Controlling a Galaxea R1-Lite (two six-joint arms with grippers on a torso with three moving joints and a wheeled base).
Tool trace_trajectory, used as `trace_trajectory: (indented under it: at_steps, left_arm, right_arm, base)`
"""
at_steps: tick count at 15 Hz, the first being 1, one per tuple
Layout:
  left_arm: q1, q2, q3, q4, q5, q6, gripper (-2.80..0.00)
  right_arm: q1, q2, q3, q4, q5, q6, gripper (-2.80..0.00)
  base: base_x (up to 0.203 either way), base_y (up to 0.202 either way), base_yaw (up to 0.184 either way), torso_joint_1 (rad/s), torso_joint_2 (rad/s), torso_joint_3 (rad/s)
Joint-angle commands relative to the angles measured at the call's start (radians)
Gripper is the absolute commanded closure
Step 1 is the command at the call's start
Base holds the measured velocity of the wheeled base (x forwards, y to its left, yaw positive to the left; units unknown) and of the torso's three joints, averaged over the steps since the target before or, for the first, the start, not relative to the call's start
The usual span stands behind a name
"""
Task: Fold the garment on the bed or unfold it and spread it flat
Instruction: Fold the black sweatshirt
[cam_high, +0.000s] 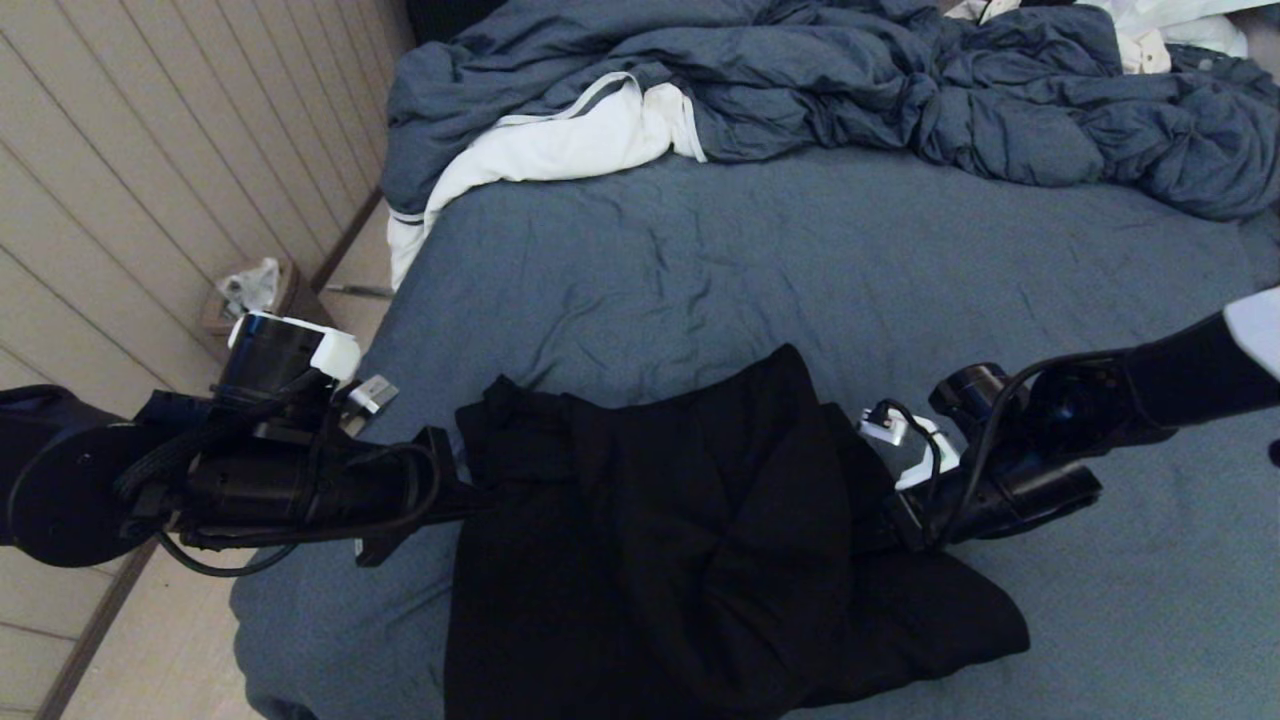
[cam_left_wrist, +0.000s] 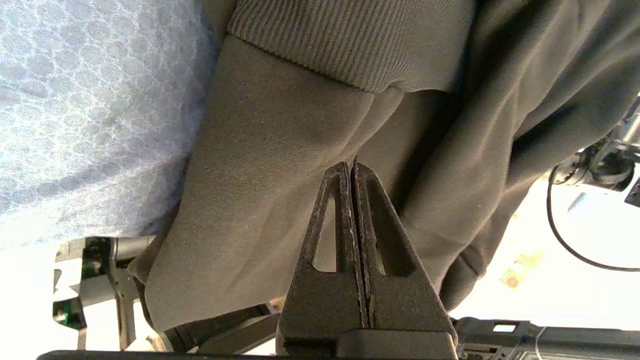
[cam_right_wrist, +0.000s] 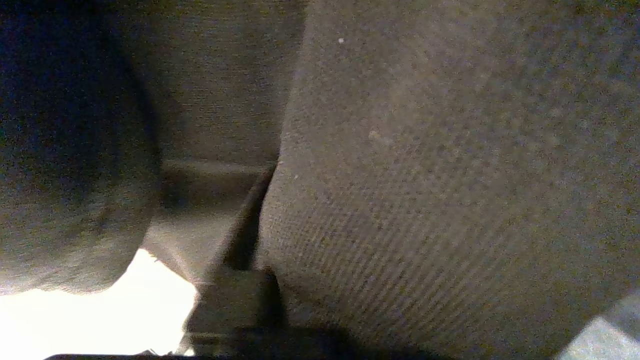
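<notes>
The black hoodie (cam_high: 650, 540) lies bunched near the front edge of the bed (cam_high: 800, 270), between my two grippers. My left gripper (cam_high: 470, 500) is at the hoodie's left edge. In the left wrist view it (cam_left_wrist: 352, 167) is shut on nothing, its tips over the hoodie (cam_left_wrist: 280, 150) below a ribbed band. My right gripper (cam_high: 885, 525) is buried in the hoodie's right edge. In the right wrist view ribbed hoodie cloth (cam_right_wrist: 425, 150) drapes over the gripper (cam_right_wrist: 262, 200) and hides most of it.
A rumpled blue-grey comforter (cam_high: 900, 90) and a white cloth with a dark stripe (cam_high: 560, 140) lie at the far end of the bed. A panelled wall and a small bin (cam_high: 255, 295) stand on the floor to the left.
</notes>
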Motion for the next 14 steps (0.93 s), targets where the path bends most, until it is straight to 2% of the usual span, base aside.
trace_trajectory:
  at_steps: [1, 7, 11, 14]
  left_arm:
    - [0.000, 0.004, -0.001, -0.001, -0.003, -0.005, 0.00]
    - [0.000, 0.002, 0.000, -0.001, -0.003, -0.005, 0.00]
    - [0.001, 0.002, 0.000, -0.001, -0.003, -0.005, 0.00]
    - [0.000, -0.001, 0.002, -0.001, -0.006, -0.005, 0.00]
  right_arm:
    - [-0.001, 0.002, 0.000, 0.002, 0.004, -0.003, 0.00]
    - [-0.021, -0.050, -0.011, 0.007, 0.004, 0.006, 0.00]
    - [-0.146, -0.147, -0.044, 0.016, 0.001, 0.088, 0.00]
    - [-0.264, -0.195, -0.066, 0.067, -0.005, 0.098, 0.00]
  base:
    - [0.000, 0.000, 0.000, 0.000, 0.00, 0.000]
    - [0.000, 0.000, 0.000, 0.000, 0.00, 0.000]
    - [0.000, 0.000, 0.000, 0.000, 0.00, 0.000]
    - [0.000, 0.000, 0.000, 0.000, 0.00, 0.000]
